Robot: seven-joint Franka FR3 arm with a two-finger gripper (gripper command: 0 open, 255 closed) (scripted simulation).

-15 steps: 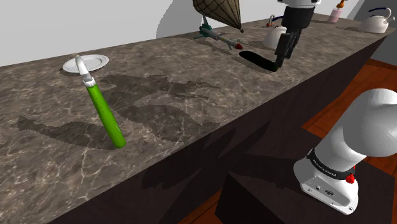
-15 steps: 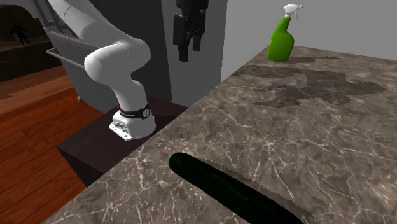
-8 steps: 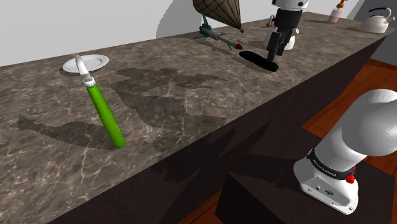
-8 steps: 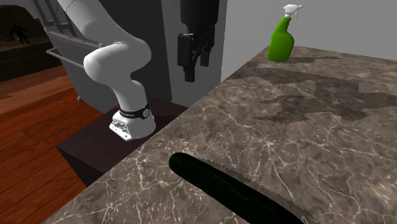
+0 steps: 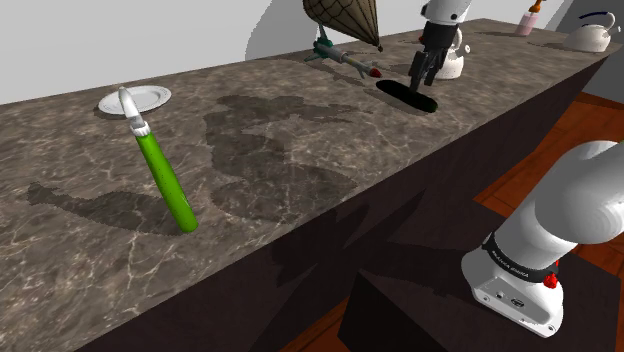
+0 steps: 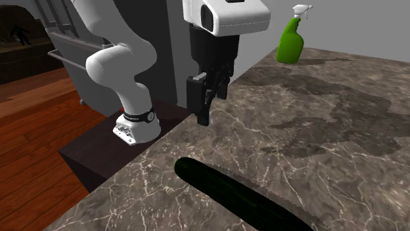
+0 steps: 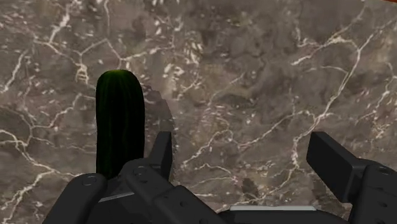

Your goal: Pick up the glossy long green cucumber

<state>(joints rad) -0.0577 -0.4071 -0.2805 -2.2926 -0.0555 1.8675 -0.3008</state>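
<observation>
Just above the marble countertop, the gripper hangs with fingers spread, the dark green cucumber lying outside them.

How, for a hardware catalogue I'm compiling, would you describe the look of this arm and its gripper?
The arm has smooth, rounded white links with white joints; a black band with tiny white lettering rings its base, with a small red mark beside it. The gripper is black under a boxy white housing, its fingers flat and blocky.
</observation>
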